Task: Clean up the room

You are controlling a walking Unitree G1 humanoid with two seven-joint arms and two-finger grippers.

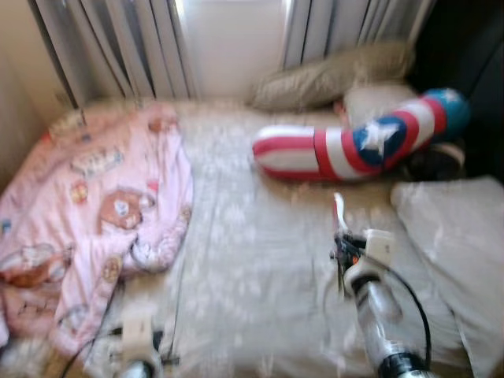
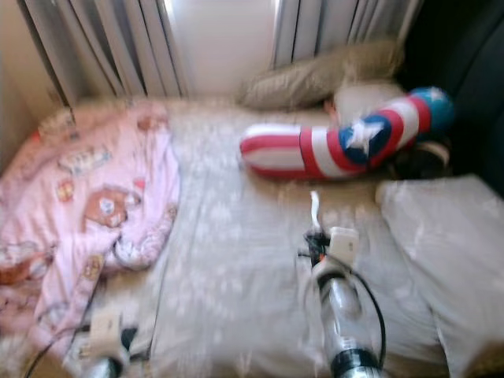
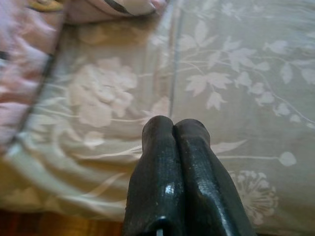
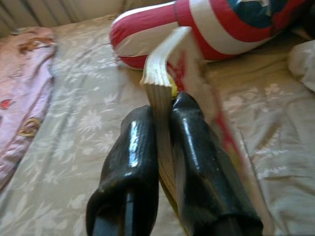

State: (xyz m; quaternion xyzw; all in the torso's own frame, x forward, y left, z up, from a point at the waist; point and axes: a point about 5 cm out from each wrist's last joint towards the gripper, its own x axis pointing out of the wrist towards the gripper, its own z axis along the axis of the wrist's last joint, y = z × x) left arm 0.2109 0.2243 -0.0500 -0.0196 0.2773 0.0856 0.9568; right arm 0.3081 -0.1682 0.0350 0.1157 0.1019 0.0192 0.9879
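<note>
Two glossy black fingers of the right gripper (image 4: 165, 115) clamp a thin, floppy book (image 4: 162, 73) above a floral-print bed sheet (image 1: 260, 260). Ahead lies a plump red, white and blue star-marked bolster (image 1: 354, 146); a soft pink quilt (image 1: 87, 205) sprawls leftward. The left gripper (image 3: 173, 129) hovers closed, empty.

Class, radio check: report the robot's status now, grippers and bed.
Right gripper shut on book, above bed. Left gripper shut, empty. Striped bolster ahead.
</note>
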